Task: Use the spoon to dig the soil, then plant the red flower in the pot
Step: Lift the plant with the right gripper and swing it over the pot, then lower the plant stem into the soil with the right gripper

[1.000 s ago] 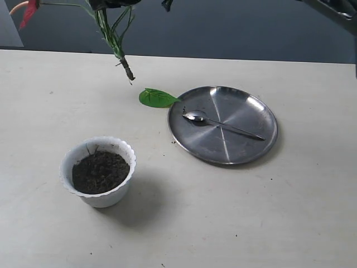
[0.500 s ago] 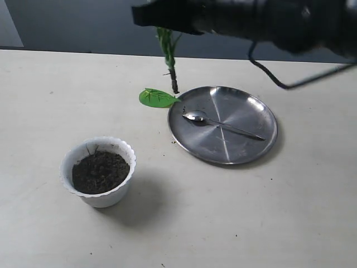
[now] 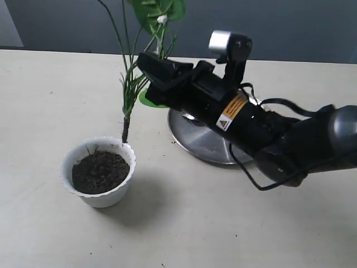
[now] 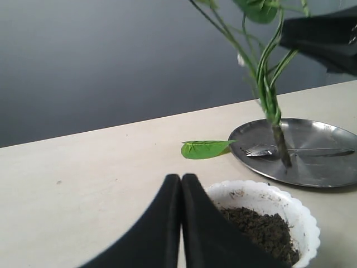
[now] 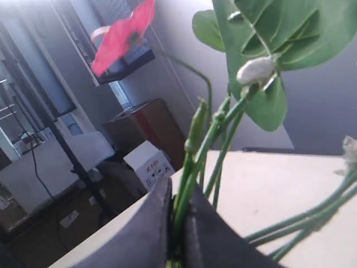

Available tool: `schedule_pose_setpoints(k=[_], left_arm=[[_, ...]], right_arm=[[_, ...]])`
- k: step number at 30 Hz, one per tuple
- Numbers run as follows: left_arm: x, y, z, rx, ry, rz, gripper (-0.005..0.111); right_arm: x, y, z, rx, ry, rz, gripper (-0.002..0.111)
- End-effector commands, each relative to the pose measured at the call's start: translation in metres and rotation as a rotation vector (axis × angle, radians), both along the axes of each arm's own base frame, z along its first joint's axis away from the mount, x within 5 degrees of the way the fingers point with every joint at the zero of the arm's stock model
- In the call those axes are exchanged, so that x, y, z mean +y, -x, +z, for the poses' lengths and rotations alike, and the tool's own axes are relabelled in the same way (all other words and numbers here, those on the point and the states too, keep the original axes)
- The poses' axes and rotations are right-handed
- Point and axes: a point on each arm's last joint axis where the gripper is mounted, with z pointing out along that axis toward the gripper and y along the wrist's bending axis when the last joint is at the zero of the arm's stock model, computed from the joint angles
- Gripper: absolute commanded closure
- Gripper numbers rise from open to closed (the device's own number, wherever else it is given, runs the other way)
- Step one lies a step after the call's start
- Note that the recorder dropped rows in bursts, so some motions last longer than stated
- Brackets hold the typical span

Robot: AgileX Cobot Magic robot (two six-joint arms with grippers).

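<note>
My right gripper reaches in from the right and is shut on the red flower's green stems. The plant hangs roughly upright, its dark stem end just over the far rim of the white pot. Dark soil fills the pot. One red bloom and a broad leaf show in the right wrist view, past the gripper. The spoon lies on the steel plate. My left gripper is shut on nothing, seen in front of the pot; the exterior view does not show it.
The steel plate is largely covered by the right arm in the exterior view. A single loose green leaf lies on the table between plate and pot. The table's far edge runs behind, with a dark wall beyond.
The right arm has swung down and left into view with the plant. The stem end moved from above the plate's edge to just over the pot's far rim.
</note>
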Motion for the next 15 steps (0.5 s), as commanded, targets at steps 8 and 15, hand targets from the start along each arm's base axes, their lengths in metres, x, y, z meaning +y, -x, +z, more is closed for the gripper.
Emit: schedule_pose_setpoints(k=[8,15], left_arm=[[0.000,0.000,0.001,-0.013,0.009,-0.004,0.106],[0.000,0.000,0.001,-0.013,0.009,-0.004,0.106]], right_arm=[[0.043,-0.011,-0.019,-0.118,0.052,0.267,0.109],[0.045,-0.008,-0.023,-0.264,0.156,0.278,0.109]])
